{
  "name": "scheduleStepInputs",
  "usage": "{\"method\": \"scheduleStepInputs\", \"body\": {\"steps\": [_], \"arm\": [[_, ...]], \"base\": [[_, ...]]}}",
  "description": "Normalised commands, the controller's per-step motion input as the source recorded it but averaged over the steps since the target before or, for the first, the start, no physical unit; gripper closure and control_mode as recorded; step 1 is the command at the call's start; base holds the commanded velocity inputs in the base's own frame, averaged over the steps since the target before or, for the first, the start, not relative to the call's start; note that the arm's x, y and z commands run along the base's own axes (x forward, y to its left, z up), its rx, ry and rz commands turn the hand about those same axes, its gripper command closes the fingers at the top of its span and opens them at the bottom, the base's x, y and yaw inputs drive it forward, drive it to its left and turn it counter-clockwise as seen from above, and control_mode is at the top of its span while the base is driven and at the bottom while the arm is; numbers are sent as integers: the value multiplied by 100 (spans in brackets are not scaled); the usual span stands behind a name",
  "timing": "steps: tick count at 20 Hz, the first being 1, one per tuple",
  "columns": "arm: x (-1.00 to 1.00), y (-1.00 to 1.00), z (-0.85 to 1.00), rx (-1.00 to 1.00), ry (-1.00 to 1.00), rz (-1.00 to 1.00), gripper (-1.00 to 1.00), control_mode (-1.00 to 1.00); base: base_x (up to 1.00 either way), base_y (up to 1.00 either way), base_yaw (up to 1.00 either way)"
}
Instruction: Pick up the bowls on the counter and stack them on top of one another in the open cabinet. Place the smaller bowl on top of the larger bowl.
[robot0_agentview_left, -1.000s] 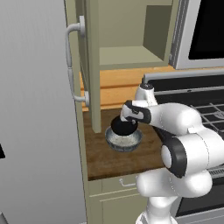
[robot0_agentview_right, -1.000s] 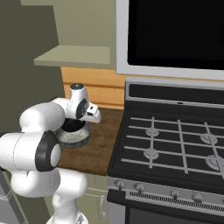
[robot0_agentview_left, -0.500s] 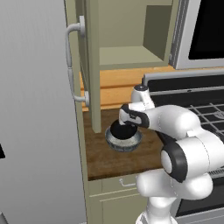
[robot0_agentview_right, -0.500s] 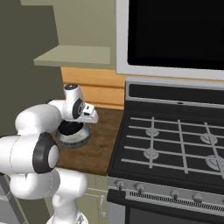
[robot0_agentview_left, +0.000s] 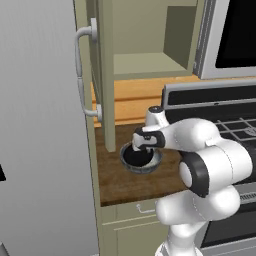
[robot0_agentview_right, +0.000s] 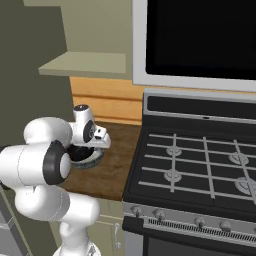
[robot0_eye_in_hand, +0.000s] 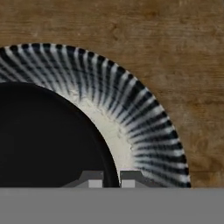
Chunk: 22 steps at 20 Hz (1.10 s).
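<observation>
The larger bowl (robot0_agentview_left: 140, 169) sits on the counter (robot0_agentview_left: 125, 187), grey-blue and ribbed with a pale inside (robot0_eye_in_hand: 131, 100). The smaller bowl (robot0_agentview_left: 137, 156), solid black, lies within its rim and covers most of the pale inside (robot0_eye_in_hand: 43, 140). My gripper (robot0_agentview_left: 143, 147) is right above them and shut on the black bowl's edge, one fingertip on each side of the rim (robot0_eye_in_hand: 111, 179). From the right, the hand (robot0_agentview_right: 97, 142) hides much of the grey bowl (robot0_agentview_right: 87, 159). The open cabinet's shelf (robot0_agentview_left: 145, 65) is above and behind, bare.
The cabinet's tall door (robot0_agentview_left: 105, 75) with its white handle (robot0_agentview_left: 82, 75) stands open just left of the bowls. A grey fridge wall (robot0_agentview_left: 40, 125) is further left. The stove (robot0_agentview_right: 200, 165) borders the counter on the right, with a microwave (robot0_agentview_right: 200, 40) over it.
The hand has come down and a little to the left, closer over the grey bowl, with the black bowl at its fingertips. The grey bowl has stayed in place.
</observation>
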Motion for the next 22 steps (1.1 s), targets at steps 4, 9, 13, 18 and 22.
{"method": "scheduleStepInputs", "body": {"steps": [4,9,13,18,22], "arm": [[18,1,-29,-3,2,0,100,-100],[19,0,-16,-1,0,0,100,-100],[0,0,0,0,0,0,100,-100],[0,0,4,0,0,0,-100,-100],[0,0,1,-1,0,0,-100,-100]], "base": [[0,0,0],[0,0,0],[0,0,0],[0,0,0],[0,0,0]]}}
